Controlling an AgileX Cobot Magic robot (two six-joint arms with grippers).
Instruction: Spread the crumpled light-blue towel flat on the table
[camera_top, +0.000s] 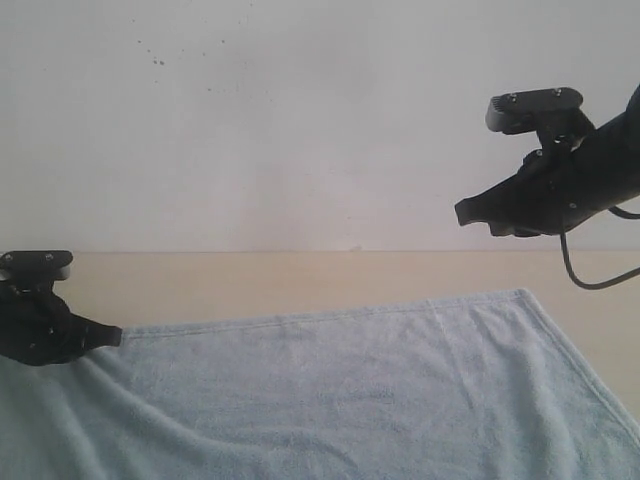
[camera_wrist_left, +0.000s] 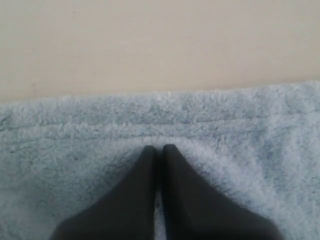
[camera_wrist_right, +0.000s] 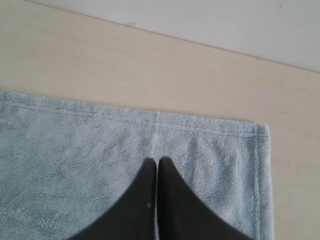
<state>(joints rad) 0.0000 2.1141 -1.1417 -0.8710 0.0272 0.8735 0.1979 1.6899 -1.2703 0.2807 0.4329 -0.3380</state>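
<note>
The towel (camera_top: 350, 390) lay nearly flat on the table (camera_top: 300, 275), toward 6 o'clock. The left gripper (camera_top: 108, 337), jaws together, rested on its 9 o'clock edge. The right gripper (camera_top: 466, 212), closed and empty, hung at 2 o'clock. Faint ripples near the left gripper probably called for a gentle outward drag.

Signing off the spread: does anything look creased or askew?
Nearly flat: the towel has a soft ripple near the left tool, which sits low over its hemmed edge; the right tool hangs clear above.
</note>
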